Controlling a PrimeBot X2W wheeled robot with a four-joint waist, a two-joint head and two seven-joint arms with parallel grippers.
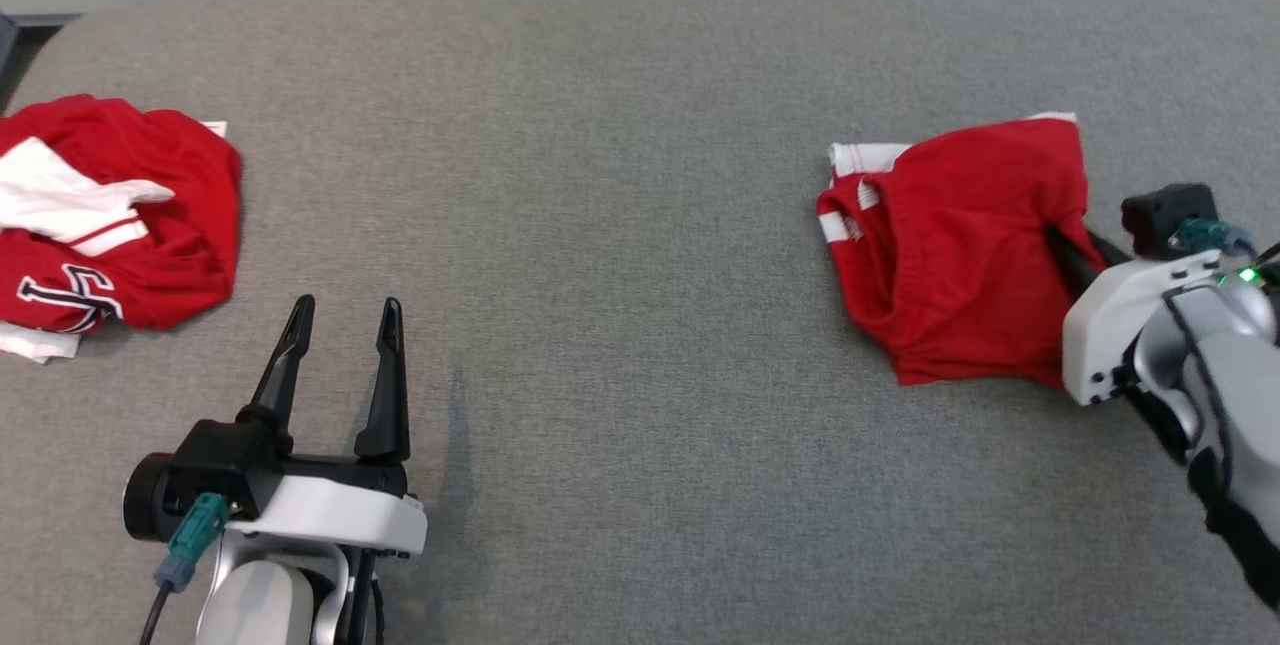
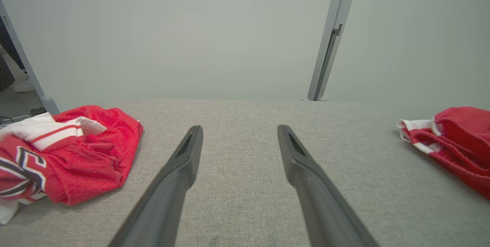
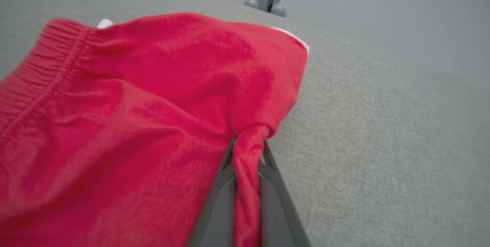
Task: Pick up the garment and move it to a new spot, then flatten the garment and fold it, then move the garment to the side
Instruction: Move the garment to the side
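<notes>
Pinching a fold of the red garment (image 1: 960,255) with right gripper (image 3: 248,145) (at right); left gripper (image 1: 347,310) jaws wide, empty.

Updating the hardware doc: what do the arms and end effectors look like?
Left end effector and right end effector: two long, tapered dark fingers on white-and-black housings. Pale grey forearms. Teal connector at each wrist; green light on the right.

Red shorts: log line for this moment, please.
phase: pick | right gripper: shut on red shorts edge | left gripper: open, over table | fold: done
</notes>
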